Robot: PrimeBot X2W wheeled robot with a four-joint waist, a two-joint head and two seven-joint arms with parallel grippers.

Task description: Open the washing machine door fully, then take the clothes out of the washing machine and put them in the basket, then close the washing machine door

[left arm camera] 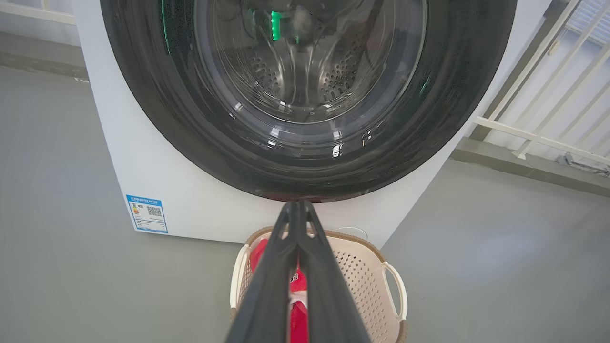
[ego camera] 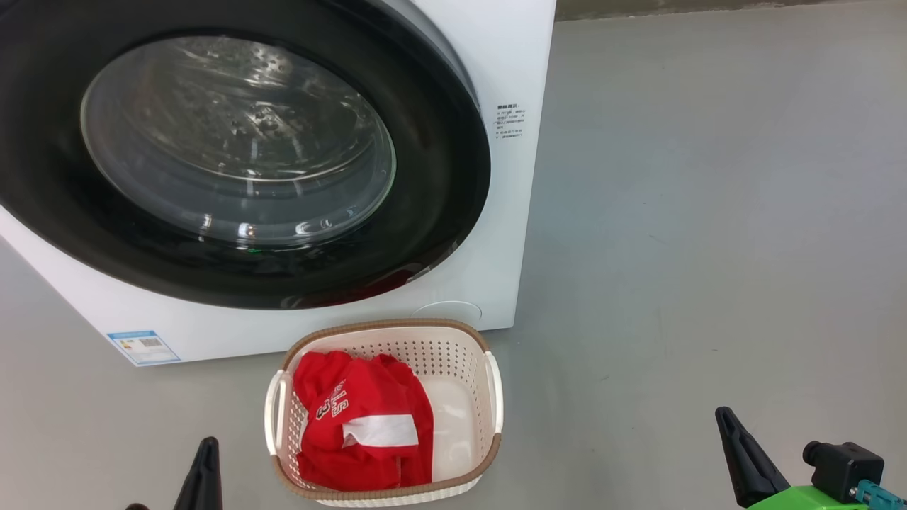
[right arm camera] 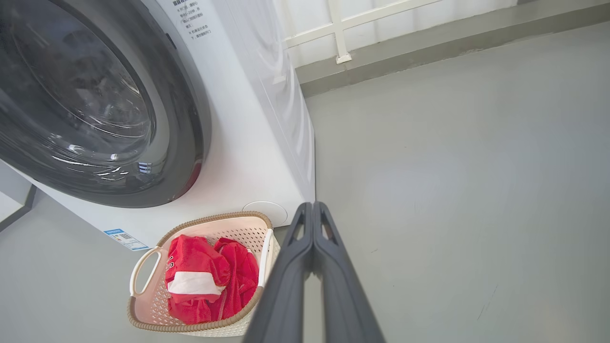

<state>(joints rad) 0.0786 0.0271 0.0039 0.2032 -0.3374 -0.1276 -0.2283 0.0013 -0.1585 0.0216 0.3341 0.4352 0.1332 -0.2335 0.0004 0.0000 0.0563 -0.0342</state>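
Now left gripper (left arm camera: 299,206), right gripper (right arm camera: 312,206): closed, empty

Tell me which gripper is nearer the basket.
Left. The left gripper sits just left of the basket, close to its handle. The right gripper is well off to the basket's right.

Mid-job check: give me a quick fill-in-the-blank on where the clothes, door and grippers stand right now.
1. The clothes in the basket are ____ with white trim.
2. The door of the washing machine is ____.
3. The left gripper and right gripper are both shut, holding ____.
4. The basket stands on the floor in ____ of the machine.
Missing words: red; closed; nothing; front.
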